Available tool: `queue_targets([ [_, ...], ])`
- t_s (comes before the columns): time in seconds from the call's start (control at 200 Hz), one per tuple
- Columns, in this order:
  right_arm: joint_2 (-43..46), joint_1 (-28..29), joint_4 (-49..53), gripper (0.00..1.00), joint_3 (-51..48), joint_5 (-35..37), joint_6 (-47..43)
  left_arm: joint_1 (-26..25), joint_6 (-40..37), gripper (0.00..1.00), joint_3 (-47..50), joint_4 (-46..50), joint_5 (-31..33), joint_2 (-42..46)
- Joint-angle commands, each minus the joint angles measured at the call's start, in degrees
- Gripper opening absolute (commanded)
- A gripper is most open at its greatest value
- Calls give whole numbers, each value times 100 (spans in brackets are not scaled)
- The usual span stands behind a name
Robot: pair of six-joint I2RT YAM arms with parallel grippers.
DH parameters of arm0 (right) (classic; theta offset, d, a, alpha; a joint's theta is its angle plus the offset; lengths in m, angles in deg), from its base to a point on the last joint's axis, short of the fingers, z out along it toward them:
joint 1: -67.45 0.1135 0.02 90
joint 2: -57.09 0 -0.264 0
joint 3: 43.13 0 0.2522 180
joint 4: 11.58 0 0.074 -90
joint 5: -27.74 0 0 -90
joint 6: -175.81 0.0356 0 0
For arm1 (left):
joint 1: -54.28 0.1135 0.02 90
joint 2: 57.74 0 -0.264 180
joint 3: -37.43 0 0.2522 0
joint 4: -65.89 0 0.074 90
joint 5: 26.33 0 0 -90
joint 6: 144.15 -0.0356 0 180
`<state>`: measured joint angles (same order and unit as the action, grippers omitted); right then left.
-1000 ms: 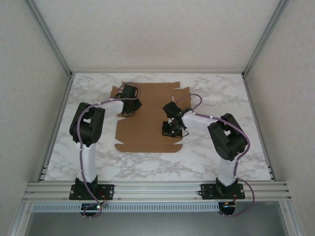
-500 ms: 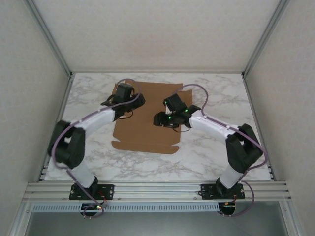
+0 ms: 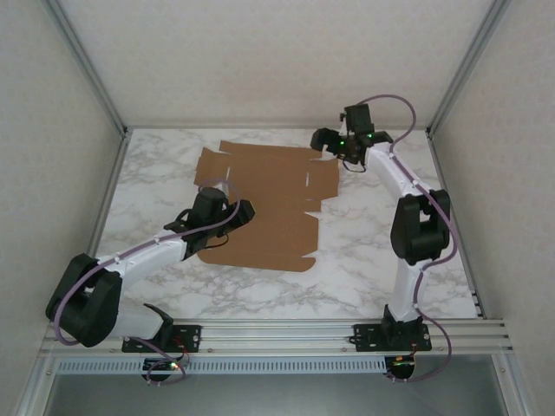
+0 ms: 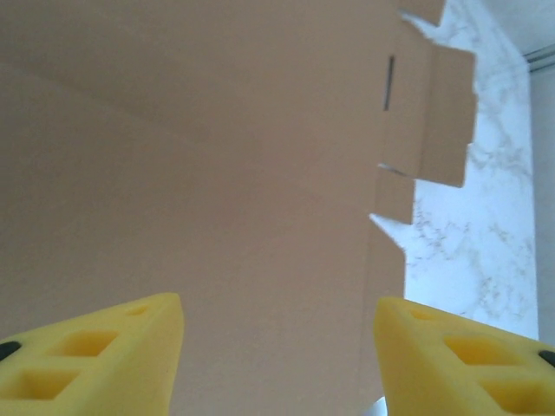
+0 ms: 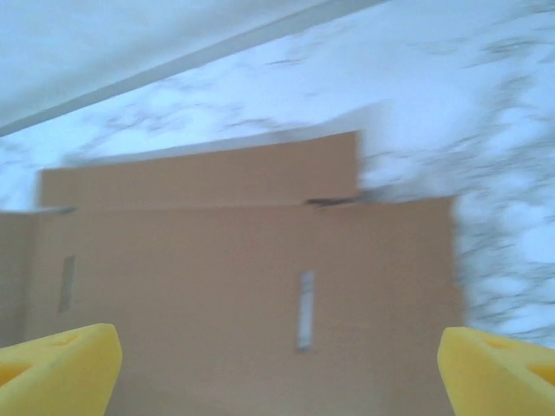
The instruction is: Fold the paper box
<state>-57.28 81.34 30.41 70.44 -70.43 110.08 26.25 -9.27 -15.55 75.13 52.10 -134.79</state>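
The paper box [image 3: 269, 204] lies as a flat brown cardboard sheet on the marble table, flaps and tabs spread out. My left gripper [image 3: 236, 212] hovers over the sheet's near-left part, its jaws open. In the left wrist view its yellow fingertips [image 4: 95, 355] stand apart above bare cardboard [image 4: 217, 173], and nothing is between them. My right gripper [image 3: 328, 143] is at the sheet's far-right corner, open wide. The right wrist view has a side flap with a small slit [image 5: 304, 321] below the spread yellow fingertips [image 5: 61, 368].
Marble table surface [image 3: 381, 225] lies bare to the right of the sheet and along the near edge. Metal frame posts and white walls close in the back and sides. The aluminium rail [image 3: 277, 334] holding both arm bases runs along the front.
Both grippers went from shut to open. The left arm pulled back to the sheet's near-left part. The right arm swung out from the sheet's middle to its far-right corner.
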Motion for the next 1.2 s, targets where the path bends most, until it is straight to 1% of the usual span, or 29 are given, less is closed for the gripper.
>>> queue_targets([
  [0.0, -579, -263, 901, 93, 580, -121, -410, 8, 125, 60, 129, -32, 28, 251],
  [0.105, -1050, -442, 1019, 86, 720, -565, -572, 43, 84, 60, 199, 27, 67, 255],
  [0.15, -1207, -542, 1004, 84, 743, -998, -575, 65, 75, 60, 228, 58, 76, 229],
  [0.245, -1592, -668, 1219, 79, 958, -1568, -630, 104, 49, 59, 287, 54, 76, 142],
  [0.32, -1820, -677, 1407, 75, 1107, -1800, -831, 148, 75, 59, 332, 8, 36, 62],
  [0.391, -1863, -669, 1334, 71, 1019, -1923, -945, 174, 105, 59, 362, -38, 6, 42],
  [0.441, -1833, -671, 1208, 64, 896, -1995, -987, 192, 117, 59, 354, -36, -1, 42],
  [0.651, -1736, -683, 807, 27, 519, -2307, -1056, 317, 116, 59, 289, 21, -19, 77],
  [0.711, -1672, -680, 672, 19, 379, -2304, -1048, 380, 144, 59, 241, 20, -96, 81],
  [0.766, -1571, -686, 477, 14, 198, -2319, -1031, 436, 155, 59, 130, 44, -149, 90],
  [0.856, -1195, -678, -224, 9, -400, -2407, -976, 541, 169, 60, -175, 146, -217, 94],
  [0.911, -811, -669, -846, 9, -970, -2292, -899, 615, 201, 61, -391, 203, -278, 95],
  [0.966, -377, -663, -1699, 7, -1588, -2190, -858, 694, 271, 62, -619, 237, -355, 69],
  [0.991, -212, -654, -2000, 4, -1821, -2079, -852, 731, 313, 62, -738, 248, -394, 49],
  [1.006, -126, -637, -2165, 0, -1943, -2012, -863, 748, 339, 62, -808, 258, -410, 32],
  [1.046, 53, -611, -2481, 0, -2183, -1905, -950, 798, 412, 62, -1007, 282, -458, -28],
  [1.192, 577, -493, -3652, 0, -3071, -1864, -1388, 925, 788, 64, -1768, 283, -616, -476],
])
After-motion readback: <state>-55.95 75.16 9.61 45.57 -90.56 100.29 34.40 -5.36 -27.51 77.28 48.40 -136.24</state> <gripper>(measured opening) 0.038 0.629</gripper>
